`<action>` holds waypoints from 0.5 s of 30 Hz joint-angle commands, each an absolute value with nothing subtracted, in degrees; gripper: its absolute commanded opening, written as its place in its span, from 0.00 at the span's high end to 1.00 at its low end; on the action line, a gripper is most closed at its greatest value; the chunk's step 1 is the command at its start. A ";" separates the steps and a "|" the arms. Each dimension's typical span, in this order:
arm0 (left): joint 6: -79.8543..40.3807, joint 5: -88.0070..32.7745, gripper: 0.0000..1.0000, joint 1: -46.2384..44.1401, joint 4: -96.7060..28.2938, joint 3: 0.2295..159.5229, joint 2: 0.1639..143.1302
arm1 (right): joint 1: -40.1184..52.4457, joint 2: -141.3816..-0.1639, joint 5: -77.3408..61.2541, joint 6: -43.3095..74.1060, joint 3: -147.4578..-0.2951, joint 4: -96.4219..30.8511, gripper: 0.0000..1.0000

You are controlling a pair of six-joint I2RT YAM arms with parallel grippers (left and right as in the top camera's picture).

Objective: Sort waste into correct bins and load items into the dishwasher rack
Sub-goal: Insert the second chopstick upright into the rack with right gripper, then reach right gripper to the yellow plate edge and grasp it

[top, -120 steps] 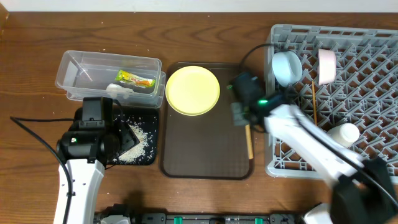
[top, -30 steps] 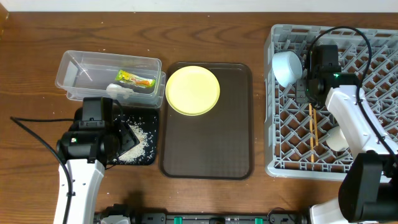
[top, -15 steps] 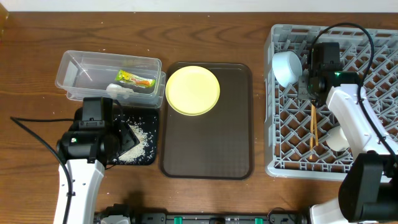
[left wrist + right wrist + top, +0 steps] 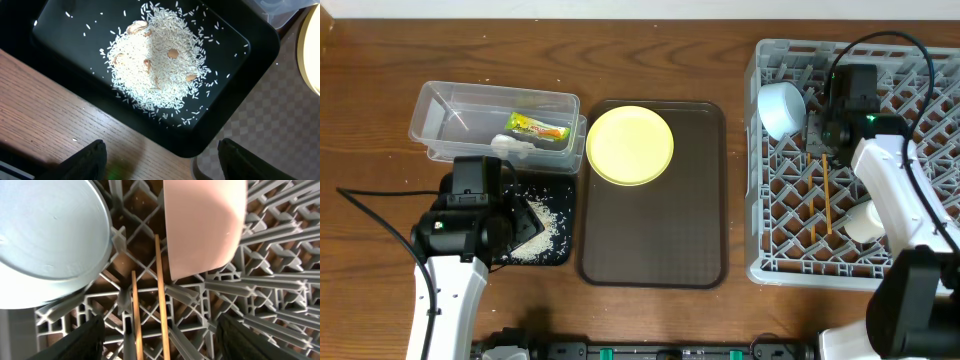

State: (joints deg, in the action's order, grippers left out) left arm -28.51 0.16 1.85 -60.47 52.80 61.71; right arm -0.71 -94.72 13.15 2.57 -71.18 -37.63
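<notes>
right gripper (image 4: 161, 330) hangs spread over two chopsticks (image 4: 161, 290), two bowls (image 4: 50, 230).

Both arms wore white shells over black joints. The left arm (image 4: 448, 290) ended in a boxy black wrist block with a thin black cable (image 4: 360, 205) trailing off. The right arm (image 4: 895, 195) carried a small green light (image 4: 868, 118) and a looping black cable (image 4: 885, 37). The left claw's fingers (image 4: 87, 159) and right claw's fingers (image 4: 82, 340) were dark, rounded.

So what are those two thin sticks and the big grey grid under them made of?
The thin tan chopsticks look like bare wood: matte, warm brown, no shine. The large square grey lattice rack looks like moulded plastic: one even colour, smooth ribs with a slight sheen. Sight alone can't confirm either.
</notes>
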 commanded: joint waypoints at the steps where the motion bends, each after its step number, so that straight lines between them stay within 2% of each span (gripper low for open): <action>1: -28.82 0.45 0.26 2.17 -60.84 52.40 61.41 | -0.67 -89.32 9.69 2.94 -73.08 -37.39 0.33; 3: -28.82 0.45 0.26 2.17 -60.84 52.40 61.41 | -0.56 -86.83 3.73 2.96 -73.41 -37.39 0.36; 9: -28.84 0.45 0.26 2.17 -60.82 52.40 61.41 | 4.38 -82.59 -15.44 3.01 -73.41 -37.28 0.37; 15: -28.84 0.45 0.25 2.17 -60.84 52.40 61.41 | 15.51 -85.06 -15.40 3.25 -73.34 -35.77 0.38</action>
State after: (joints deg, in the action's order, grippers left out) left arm -28.51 0.19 1.85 -60.47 52.80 61.71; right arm 11.38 -83.33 -12.08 2.61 -72.71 -36.42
